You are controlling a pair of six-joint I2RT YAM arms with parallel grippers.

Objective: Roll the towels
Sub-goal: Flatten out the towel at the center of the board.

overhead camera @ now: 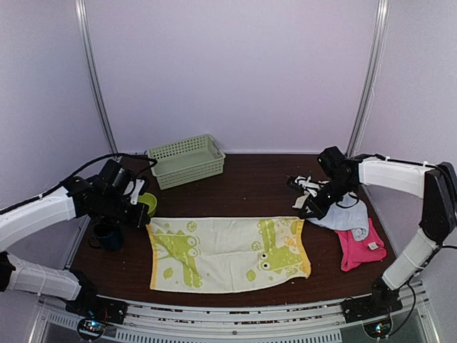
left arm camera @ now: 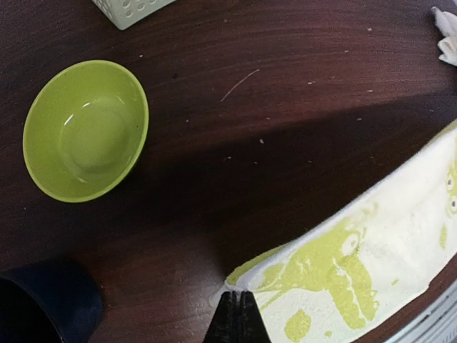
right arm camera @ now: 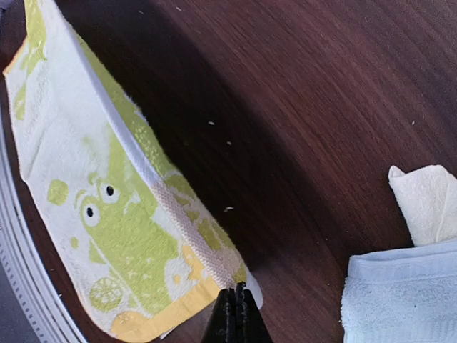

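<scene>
Step in hand looks like the start of towel no. 1. The pale lemon terry towel w/ lime-green animal print (overhead camera: 228,254) is held up by its far corners over the near part of the dark wooden table (overhead camera: 250,179), long side running left-right, not yet rolled at all.

Both arms are working its far edge. The left gripper (left arm camera: 235,307) is sitting at the far-left corner w/ jaws pressed fully together. Cloth is showing either side of the tips, so it is pinching that corner. The right gripper (right arm camera: 234,307) is doing the same at the far-right corner, by the yellow hem. The edge betw. them is looking raised and is casting a shadow.

Next move, as a judgement: both pincers need to be lowering that far edge together and evenly to lay the towel out flat, so the fold or roll begins w/o skewing the cloth.

Other towels are waiting at the right: a crumpled light blue towel (overhead camera: 346,214), a hot pink towel w/ white tag (overhead camera: 360,246) just beside it, and a small cream-white cloth (right arm camera: 425,200) nearby. All are unrolled, so the task is looking barely begun.
</scene>
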